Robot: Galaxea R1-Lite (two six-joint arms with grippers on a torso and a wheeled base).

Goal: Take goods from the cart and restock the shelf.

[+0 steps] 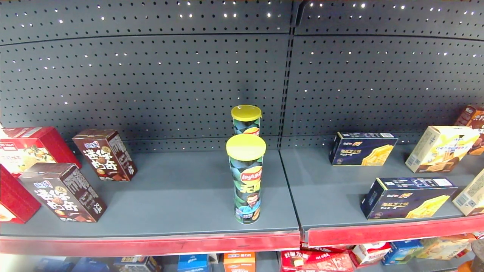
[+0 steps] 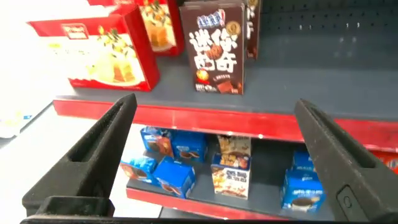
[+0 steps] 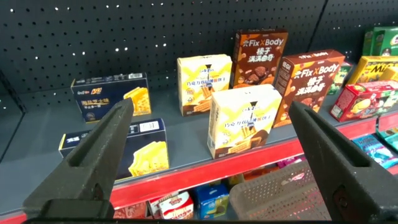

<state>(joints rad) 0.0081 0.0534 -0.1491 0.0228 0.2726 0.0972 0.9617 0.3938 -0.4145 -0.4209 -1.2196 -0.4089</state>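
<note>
Two cans mid-frame on shelf (image 1: pixel 170 196): front can (image 1: pixel 246 181) near the lip, label out for shoppers, rear can (image 1: pixel 246 120) straight behind, both upright | left gripper (image 2: pixel 214 106) spread, empty | right gripper (image 3: pixel 210 107) spread, empty | both free, likely readied for the next pick

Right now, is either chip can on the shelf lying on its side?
No, the front can and the rear can both stand upright.
</note>
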